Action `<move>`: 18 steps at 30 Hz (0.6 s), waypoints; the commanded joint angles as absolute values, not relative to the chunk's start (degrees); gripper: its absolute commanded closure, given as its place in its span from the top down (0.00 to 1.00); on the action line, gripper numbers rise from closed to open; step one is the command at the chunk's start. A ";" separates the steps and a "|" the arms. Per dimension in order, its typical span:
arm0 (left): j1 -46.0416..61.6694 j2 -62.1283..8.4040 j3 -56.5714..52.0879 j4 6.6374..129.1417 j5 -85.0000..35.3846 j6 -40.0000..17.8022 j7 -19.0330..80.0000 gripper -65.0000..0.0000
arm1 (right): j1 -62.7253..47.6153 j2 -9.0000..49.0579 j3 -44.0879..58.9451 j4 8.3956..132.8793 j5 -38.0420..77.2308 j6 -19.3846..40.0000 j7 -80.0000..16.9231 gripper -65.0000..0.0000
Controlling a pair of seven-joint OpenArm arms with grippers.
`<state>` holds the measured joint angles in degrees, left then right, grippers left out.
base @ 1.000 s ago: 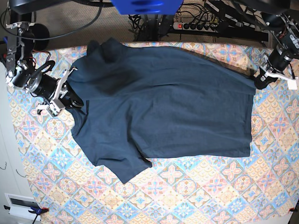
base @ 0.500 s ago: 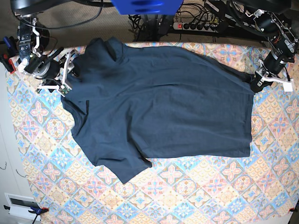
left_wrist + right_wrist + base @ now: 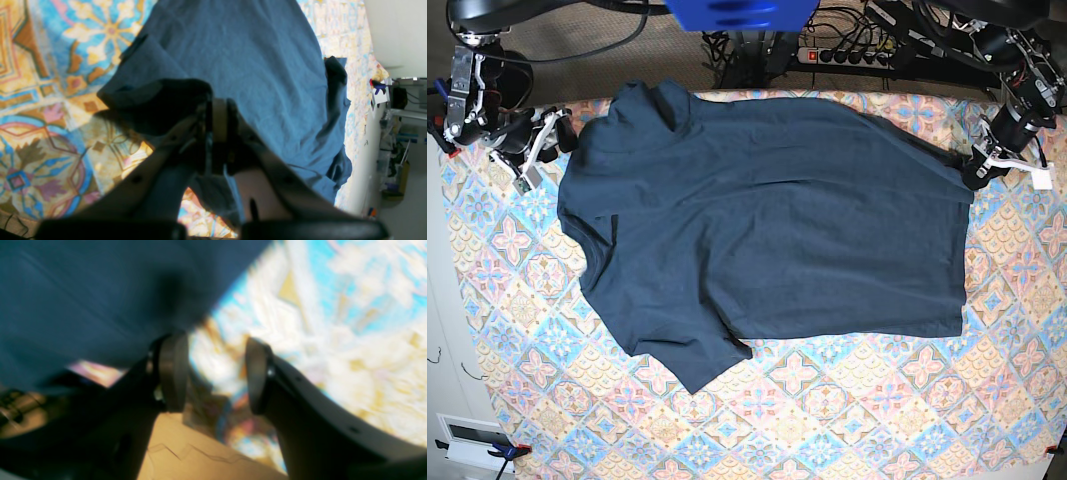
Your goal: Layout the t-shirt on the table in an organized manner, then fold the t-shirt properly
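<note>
The base view is evenly lit from above and sharp across its middle; the desk (image 3: 827, 420) shows its tile pattern crisply, and the t-shirt (image 3: 767, 220) reads as a flat dark mass with only faint creases. Shadows there are soft and short. The top edge falls dim.

The right wrist view is heavily blurred throughout: the patterned cloth washes out to pale, overexposed smears on the right, and the right tool (image 3: 213, 373) is soft-edged and nearly black.

The left wrist view is brighter and clearer, colours saturated, but the left tool (image 3: 217, 133) is out of focus in the foreground and casts a dark shadow beside it. The far wall is a dull grey.
</note>
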<state>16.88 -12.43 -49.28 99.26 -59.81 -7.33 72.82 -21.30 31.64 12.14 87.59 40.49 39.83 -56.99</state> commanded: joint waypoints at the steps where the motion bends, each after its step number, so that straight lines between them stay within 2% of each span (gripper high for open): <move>1: 16.66 -13.41 -49.54 100.18 -60.79 -7.52 72.13 0.00 | -21.14 32.92 12.70 88.04 42.15 40.00 -56.92 0.41; 10: 16.66 -13.41 -49.54 100.18 -60.79 -7.52 72.13 0.00 | -21.05 32.75 12.35 87.43 43.74 40.00 -58.07 0.41; 18: 16.66 -13.41 -49.54 100.18 -60.79 -7.52 72.13 0.00 | -21.05 30.37 12.35 87.34 43.82 40.00 -60.44 0.41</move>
<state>16.86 -12.40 -49.25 99.26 -59.81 -7.33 72.82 -20.95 29.82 12.43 87.00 43.59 39.77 -59.20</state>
